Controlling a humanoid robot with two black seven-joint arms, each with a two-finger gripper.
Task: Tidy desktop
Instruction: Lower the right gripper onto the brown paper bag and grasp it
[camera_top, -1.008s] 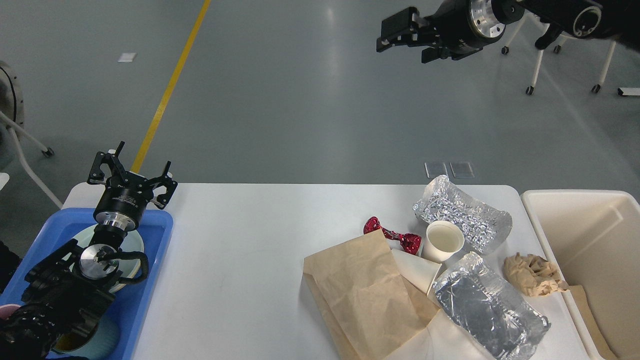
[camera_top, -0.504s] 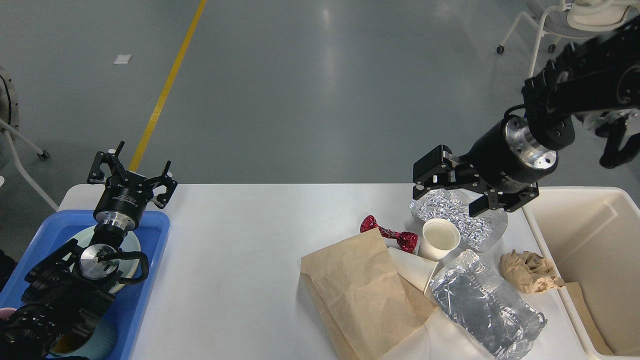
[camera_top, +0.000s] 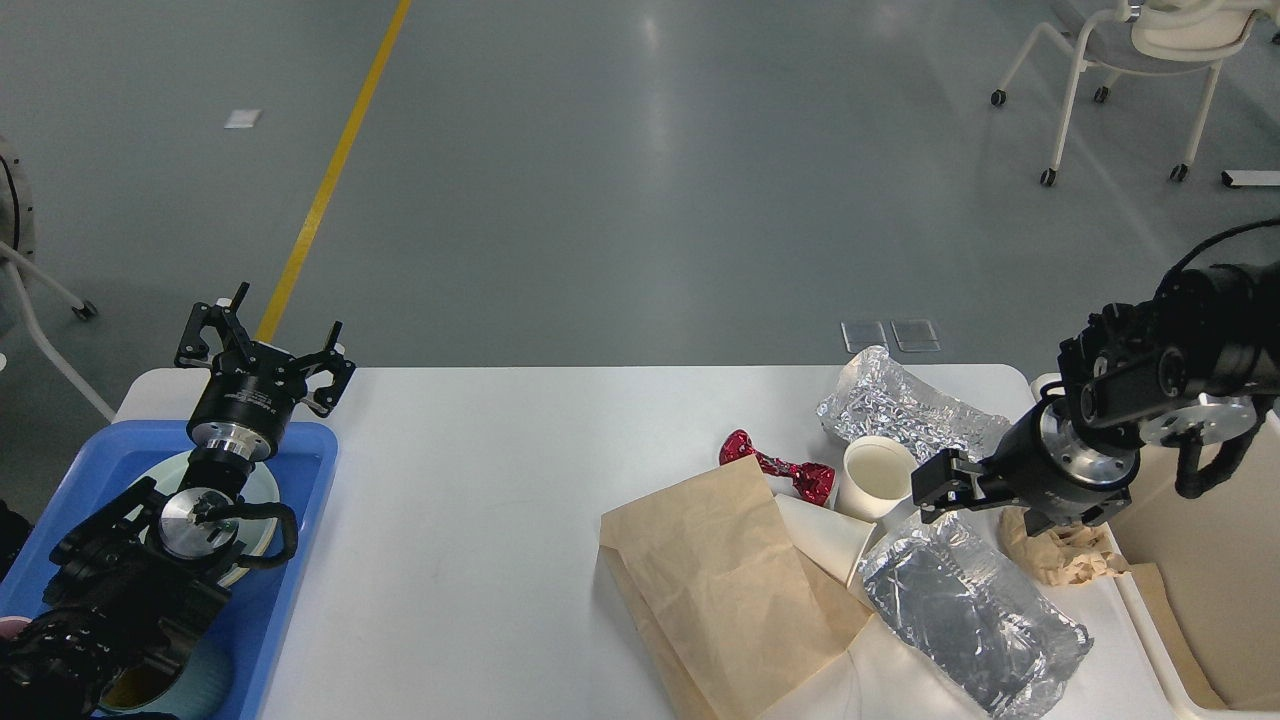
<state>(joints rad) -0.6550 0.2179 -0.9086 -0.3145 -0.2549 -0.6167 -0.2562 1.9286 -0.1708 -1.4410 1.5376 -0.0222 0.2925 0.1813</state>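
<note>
Head view. The desktop (camera_top: 480, 520) fills the lower frame from 7 to 4 o'clock. The litter sits toward 4 o'clock: a brown paper bag (camera_top: 725, 580), a paper cup (camera_top: 875, 478), a red foil wrapper (camera_top: 780, 466), two foil packets (camera_top: 905, 412) (camera_top: 975, 610) and a crumpled brown wad (camera_top: 1055, 545). A cream bin (camera_top: 1200, 560) stands at 3 o'clock, a blue tray (camera_top: 300, 520) at 8 o'clock.

The right gripper (camera_top: 945, 490) hangs over the litter. Its fingers are parted, but it is seen nearly end-on, so I cannot tell what, if anything, they touch. The left gripper (camera_top: 265, 345) stands with fingers spread and empty over the tray's far edge.

Judgement: the step is picking one piece of litter for the bin. Take a single item cleanly, without tipping the cup.

The bin's far corner is hidden by the right arm. The cup is empty.
</note>
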